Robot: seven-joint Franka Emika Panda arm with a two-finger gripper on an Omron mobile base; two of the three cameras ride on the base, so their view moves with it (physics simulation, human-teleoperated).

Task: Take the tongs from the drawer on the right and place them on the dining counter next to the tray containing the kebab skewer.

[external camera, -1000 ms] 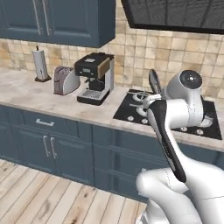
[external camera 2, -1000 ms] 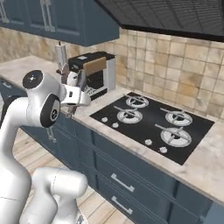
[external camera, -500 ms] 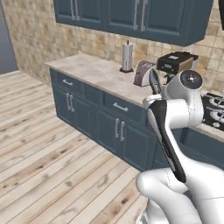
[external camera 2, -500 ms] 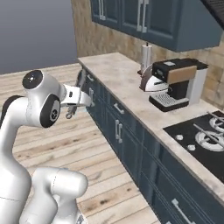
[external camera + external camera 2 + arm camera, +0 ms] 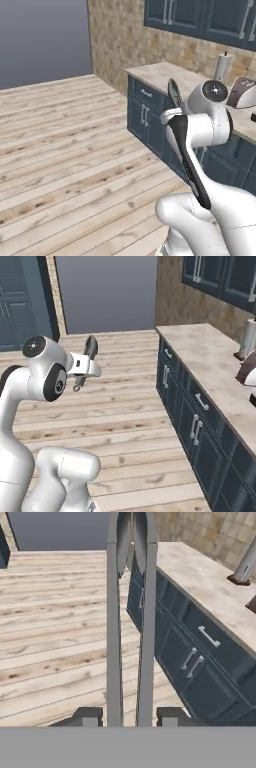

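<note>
Over open wood floor (image 5: 50, 637): hand (image 5: 129, 714) grips tongs (image 5: 129, 612), beside counter edge (image 5: 200, 607).

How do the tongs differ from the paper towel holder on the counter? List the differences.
The tongs are held in the tool, off any surface; the paper towel holder stands on the stone worktop. The tongs are two thin grey arms side by side; the holder is one upright white roll on a dark base. Both are slim and long.
</note>
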